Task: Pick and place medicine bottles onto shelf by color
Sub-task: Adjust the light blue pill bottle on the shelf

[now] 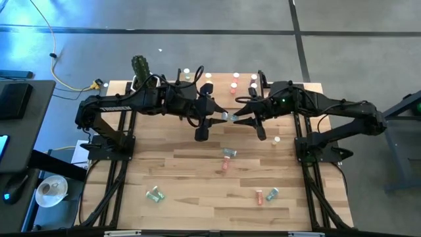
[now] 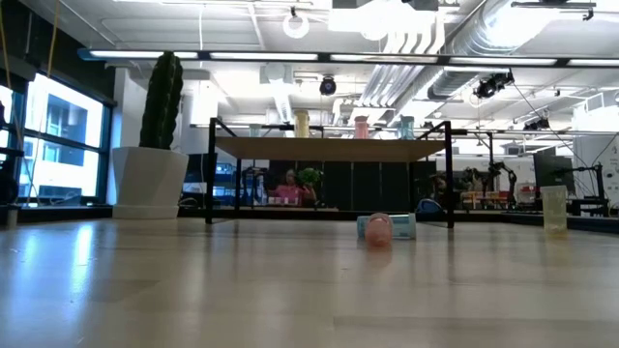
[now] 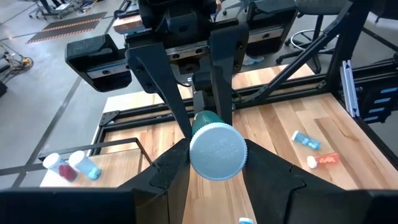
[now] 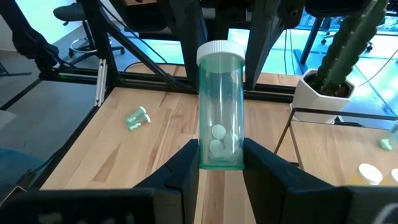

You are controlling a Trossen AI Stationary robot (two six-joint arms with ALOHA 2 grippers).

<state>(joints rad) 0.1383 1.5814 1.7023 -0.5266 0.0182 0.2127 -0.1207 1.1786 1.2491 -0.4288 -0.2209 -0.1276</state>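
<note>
High cam straight down; low cam table-level, facing shelf [image 2: 329, 148]; wrist cams close, facing each other.

bottle: clear green see-through plastic cylinder [image 4: 220, 118], glossy, ridged matt white plastic cap [image 3: 217, 151]
fingers: dark matt plastic-looking pads [image 4: 183, 171] at lower centre of the right wrist view
tabletop: pale wood planks [image 1: 191, 178], smooth with a slight sheen
shelf: light wood board [image 2: 329, 148] on thin black metal legs
pot: matt white planter [image 2: 148, 181], left of the low view
</note>
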